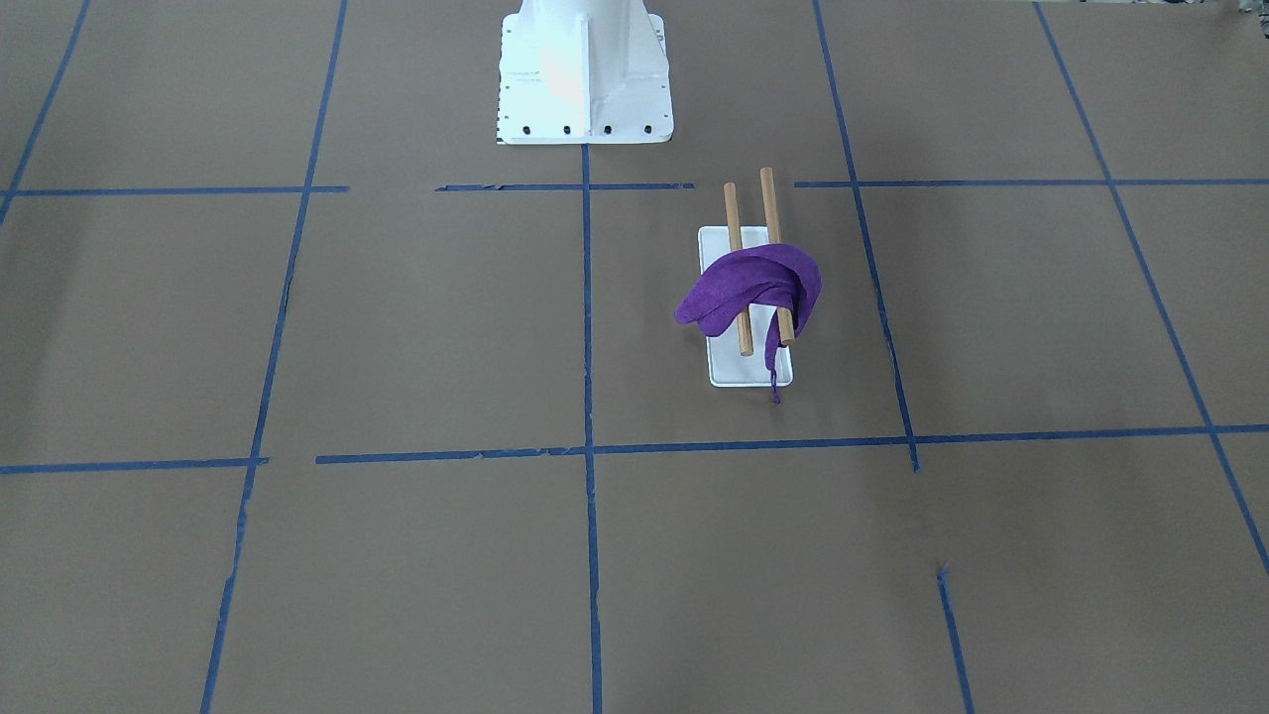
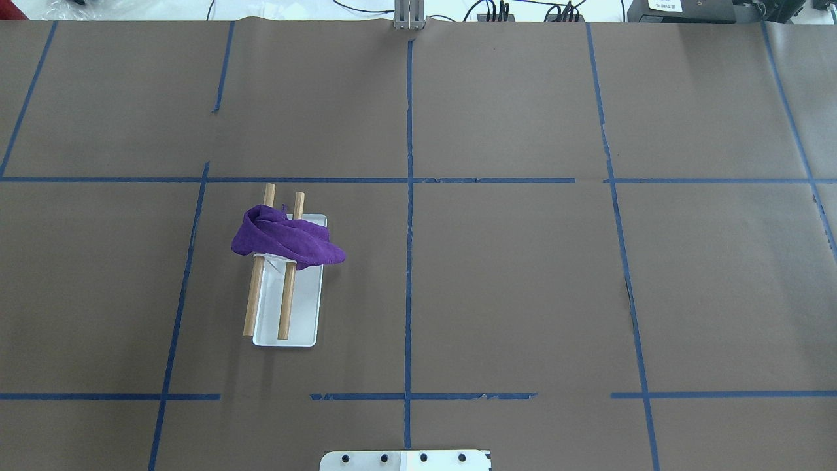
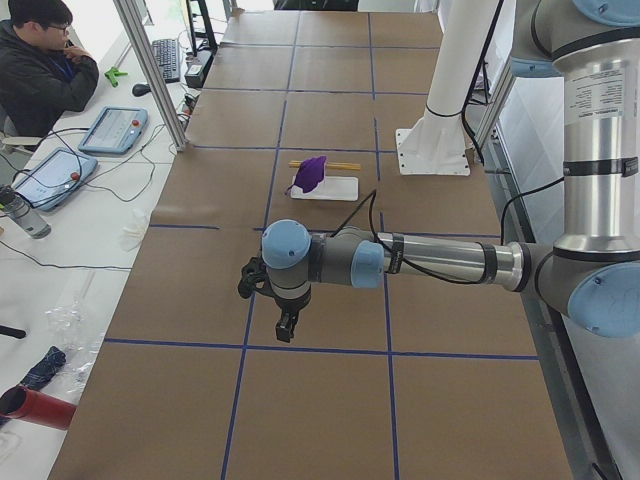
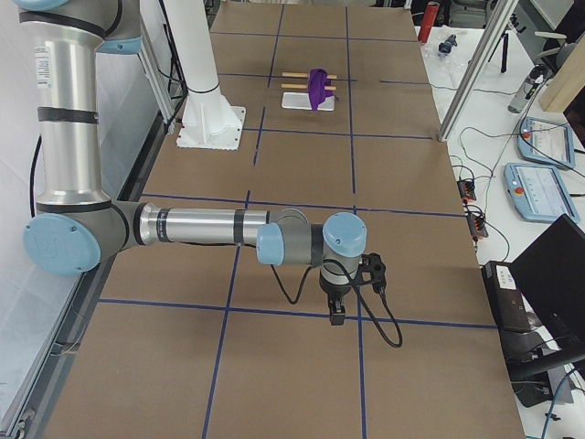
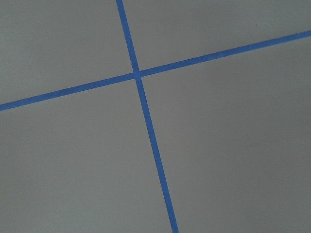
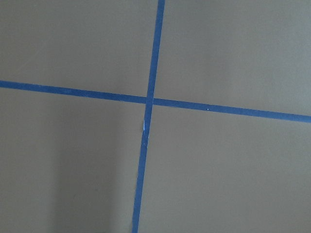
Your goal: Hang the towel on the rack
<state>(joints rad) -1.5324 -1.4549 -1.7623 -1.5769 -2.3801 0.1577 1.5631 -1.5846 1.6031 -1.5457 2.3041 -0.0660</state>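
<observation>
Two dowels (image 2: 250, 301): light-brown, parallel, held level above a flat white base (image 2: 304, 314), longer than it and jutting past its end.
Towel (image 1: 750, 288): purple, bunched, draped across both dowels on the half of the rack farther from the robot; sagging off either side, with a thin thread hanging down at the base's far edge.
Rack (image 1: 750, 369): on the robot's left half of the table (image 1: 397, 327), inside one taped square, well apart from both grippers.
Left gripper (image 3: 287, 325): pointed down, low over the table near a tape line; seen only from the side, so cannot tell whether wide or narrow.
Right gripper (image 4: 337, 315): pointed down, just above a tape line at the table's other end; likewise cannot tell how far spread.
Wrist views: only brown table and crossing blue tape (image 5: 137, 74).
Pedestal (image 1: 583, 79): white, bolted down at the robot's edge of the table.
Person (image 3: 40, 70): seated at a side desk, dark top, glasses.
</observation>
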